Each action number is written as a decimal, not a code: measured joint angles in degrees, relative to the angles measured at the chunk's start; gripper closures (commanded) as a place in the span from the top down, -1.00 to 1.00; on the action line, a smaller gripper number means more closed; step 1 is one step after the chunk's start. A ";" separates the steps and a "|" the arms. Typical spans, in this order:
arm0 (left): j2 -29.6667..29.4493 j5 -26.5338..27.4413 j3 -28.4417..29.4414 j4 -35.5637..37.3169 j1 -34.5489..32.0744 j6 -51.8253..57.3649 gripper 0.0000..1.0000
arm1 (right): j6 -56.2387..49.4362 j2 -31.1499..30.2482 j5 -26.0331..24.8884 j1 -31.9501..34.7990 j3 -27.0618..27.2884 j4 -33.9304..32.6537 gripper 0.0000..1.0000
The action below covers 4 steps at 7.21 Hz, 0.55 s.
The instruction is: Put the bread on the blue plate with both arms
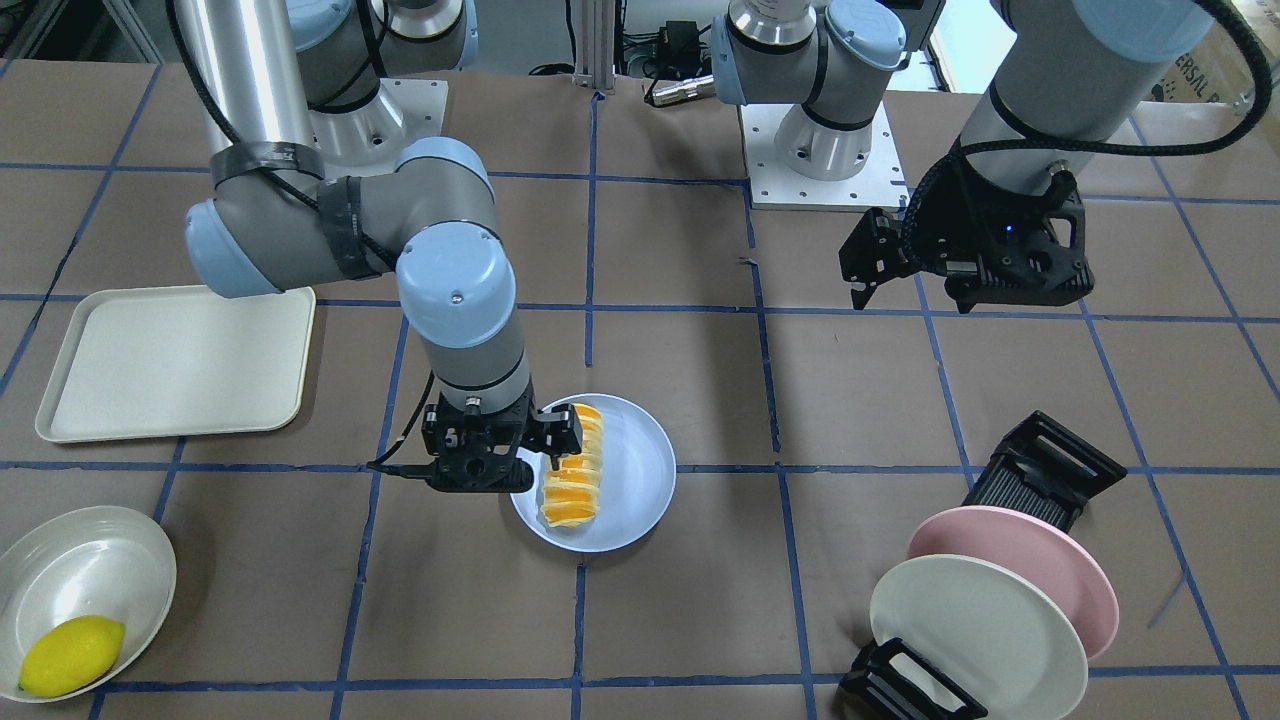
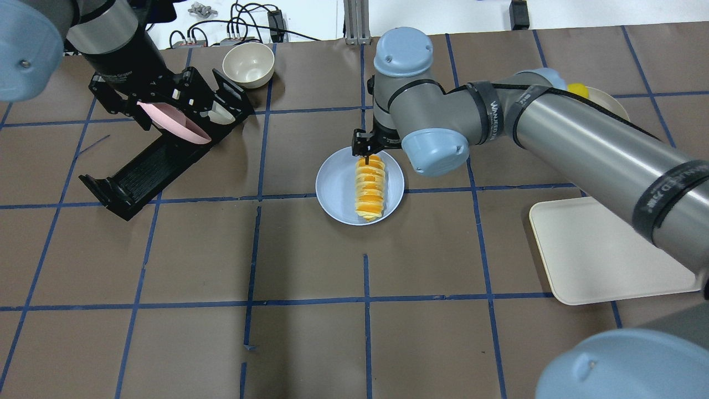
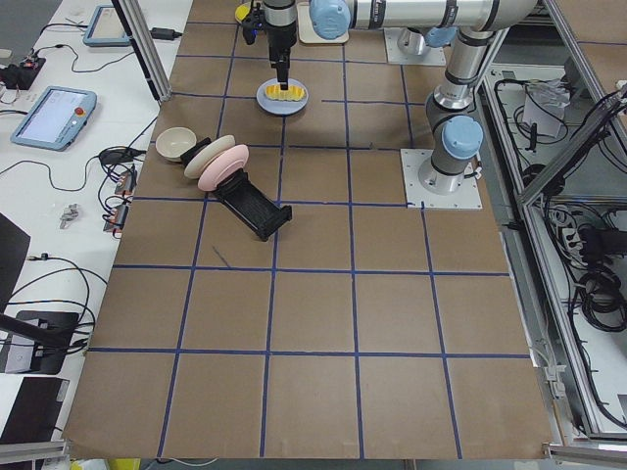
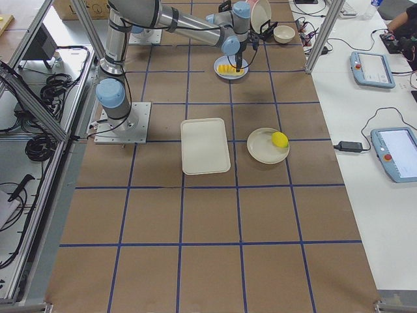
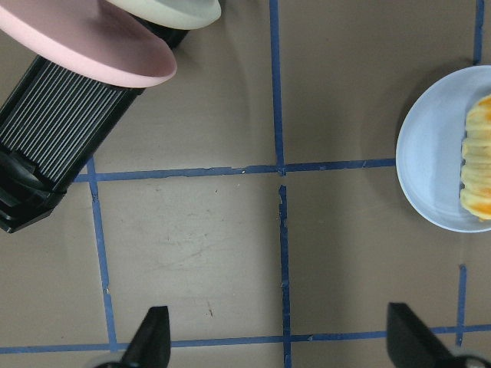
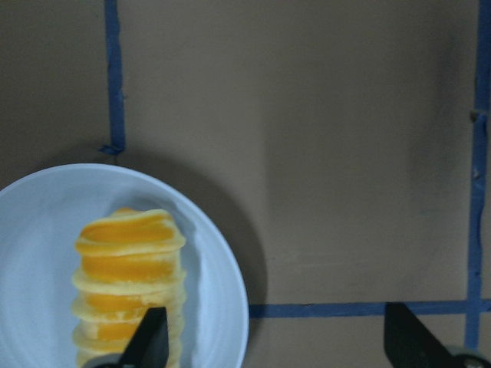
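The bread [image 1: 572, 485], a ridged loaf with orange and cream stripes, lies on the blue plate [image 1: 637, 470] near the table's middle. My right gripper [image 1: 545, 440] hangs open over the loaf's end. In the right wrist view one finger [image 6: 152, 339] overlaps the bread [image 6: 126, 268] and the other stands off the plate [image 6: 38, 268]. My left gripper [image 1: 910, 290] is open and empty, held above the table away from the plate. Its wrist view shows the plate [image 5: 430, 161] at the right edge.
A black rack [image 1: 1040, 470] holds a pink plate [image 1: 1060, 560] and a white plate [image 1: 970, 630]. A white tray [image 1: 175, 360] and a white bowl [image 1: 90, 560] with a yellow lemon [image 1: 72, 655] lie on the right arm's side. A cream bowl [image 2: 248, 64] stands beyond the rack.
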 measured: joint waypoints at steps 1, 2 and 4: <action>0.11 -0.14 -0.06 -0.05 0.02 -0.21 1.00 | -3.12 -0.24 -1.53 -1.90 0.08 0.18 0.99; 0.12 -0.25 -0.15 -0.08 0.04 -0.29 1.00 | -6.16 -1.02 -2.56 -3.85 0.39 0.41 0.99; 0.18 -0.33 -0.52 -0.11 0.04 -0.33 1.00 | -10.43 -3.39 -3.89 -6.31 0.95 1.72 0.94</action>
